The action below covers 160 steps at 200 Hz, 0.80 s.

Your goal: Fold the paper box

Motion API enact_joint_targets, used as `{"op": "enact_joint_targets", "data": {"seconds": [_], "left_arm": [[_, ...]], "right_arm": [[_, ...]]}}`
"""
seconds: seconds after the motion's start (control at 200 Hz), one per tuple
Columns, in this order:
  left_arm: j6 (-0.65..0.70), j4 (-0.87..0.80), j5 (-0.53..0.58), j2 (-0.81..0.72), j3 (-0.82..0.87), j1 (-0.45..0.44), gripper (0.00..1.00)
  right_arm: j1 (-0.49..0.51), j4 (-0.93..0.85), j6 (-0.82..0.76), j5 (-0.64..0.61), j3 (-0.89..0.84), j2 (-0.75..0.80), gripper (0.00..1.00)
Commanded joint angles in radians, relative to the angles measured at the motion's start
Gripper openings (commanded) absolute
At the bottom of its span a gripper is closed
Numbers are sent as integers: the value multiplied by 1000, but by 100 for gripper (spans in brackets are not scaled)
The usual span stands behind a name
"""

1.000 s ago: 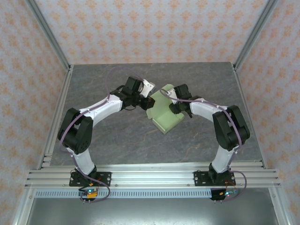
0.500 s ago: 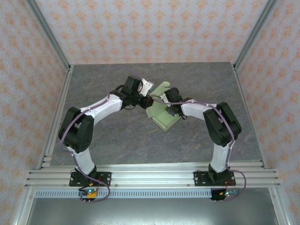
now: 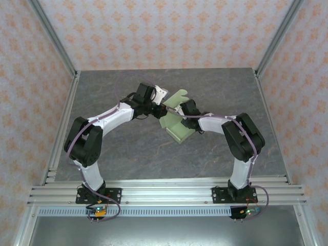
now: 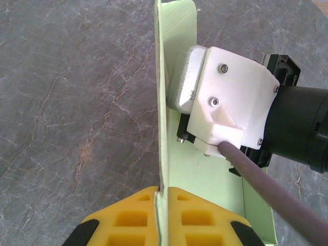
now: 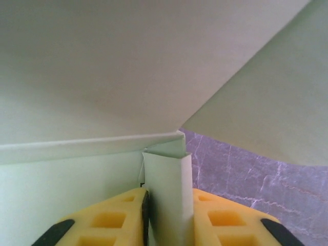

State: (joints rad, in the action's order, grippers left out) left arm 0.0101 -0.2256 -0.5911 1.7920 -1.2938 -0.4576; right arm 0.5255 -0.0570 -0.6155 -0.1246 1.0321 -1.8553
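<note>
The paper box point(image 3: 179, 131) is held in the left hand. One upright wall is clamped in the left hand point(image 4: 163, 193) and a narrow flap stands between the partly open fingers of the right hand point(image 5: 167, 195), which has been brought closer to the left hand than a second ago.

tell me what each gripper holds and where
Only the left gripper holds the paper box: left gripper pinches an upright wall's edge, right gripper is partly open around a folded corner tab.

One paper box point(image 3: 179, 132), one left gripper point(image 4: 163, 192), one right gripper point(image 5: 166, 193), one table point(image 3: 128, 151).
</note>
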Motion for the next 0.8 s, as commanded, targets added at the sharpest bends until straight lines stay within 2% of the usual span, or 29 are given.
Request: {"op": "enact_joint_targets", "data": {"seconds": [0.0, 0.15, 0.34, 0.42, 0.491, 0.536, 0.611, 0.661, 0.711, 0.796], "left_arm": [[39, -69, -40, 7, -31, -22, 0], [41, -67, -37, 8, -32, -21, 0], [0, -51, -55, 12, -39, -22, 0], [-22, -50, -58, 6, -39, -20, 0], [-33, -39, -75, -8, -31, -22, 0], [-39, -22, -83, -26, -18, -21, 0], [-59, 22, -82, -66, 8, -17, 0], [-83, 49, -83, -89, 19, -14, 0], [-102, 68, -88, -108, 20, -11, 0], [-139, 100, -83, -136, 23, -13, 0]], "right_arm": [[-27, -93, 54, 80, -37, 59, 32], [-62, -55, 159, 132, -64, 179, 39], [-95, -5, 414, 260, -137, 362, 51], [-116, 42, 553, 305, -196, 440, 57], [-150, 24, 789, 250, -218, 502, 73], [-191, -44, 900, 271, -205, 521, 76], [-280, -128, 1047, 418, -186, 532, 77], [-359, -145, 1143, 572, -185, 526, 76], [-416, -95, 1202, 734, -204, 517, 76], [-470, 67, 1305, 901, -267, 513, 77]]}}
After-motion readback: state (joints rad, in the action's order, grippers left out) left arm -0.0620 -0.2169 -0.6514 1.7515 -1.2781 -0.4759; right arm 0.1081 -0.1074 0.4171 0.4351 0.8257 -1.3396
